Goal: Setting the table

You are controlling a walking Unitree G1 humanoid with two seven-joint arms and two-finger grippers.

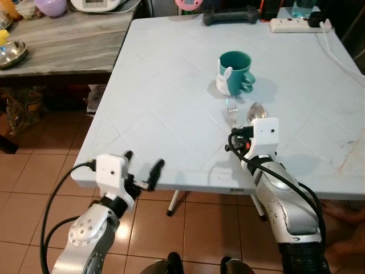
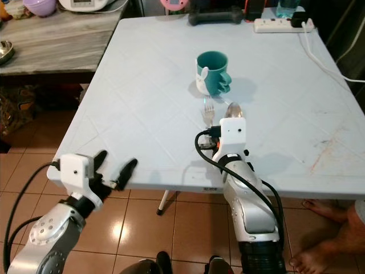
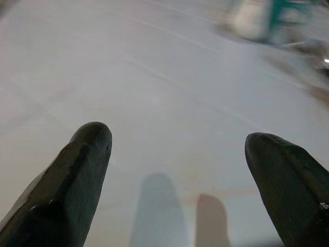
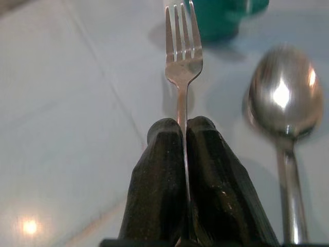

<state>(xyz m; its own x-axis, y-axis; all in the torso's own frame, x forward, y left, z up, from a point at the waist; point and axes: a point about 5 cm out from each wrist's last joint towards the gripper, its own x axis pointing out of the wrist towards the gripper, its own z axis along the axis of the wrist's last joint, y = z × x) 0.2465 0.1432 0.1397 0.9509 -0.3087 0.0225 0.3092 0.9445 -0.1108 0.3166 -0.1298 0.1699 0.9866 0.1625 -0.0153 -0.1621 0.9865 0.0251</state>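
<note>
A teal mug (image 1: 235, 71) with a white rabbit figure stands mid-table. Just in front of it lie a metal fork (image 1: 231, 114) and a spoon (image 1: 256, 111) side by side. My right gripper (image 4: 184, 128) is shut on the fork's handle, tines (image 4: 182, 49) pointing toward the mug, with the spoon (image 4: 284, 98) right beside it. My left gripper (image 1: 142, 162) hangs open at the table's near left edge, its fingers (image 3: 77, 170) spread over bare tabletop with nothing between them.
The white table (image 1: 171, 85) has a power strip (image 1: 296, 24) and a dark object (image 1: 231, 17) at its far edge. A wooden side table (image 1: 63, 45) with bowls stands to the left. A person's bare feet (image 2: 319, 240) are on the tiled floor at the right.
</note>
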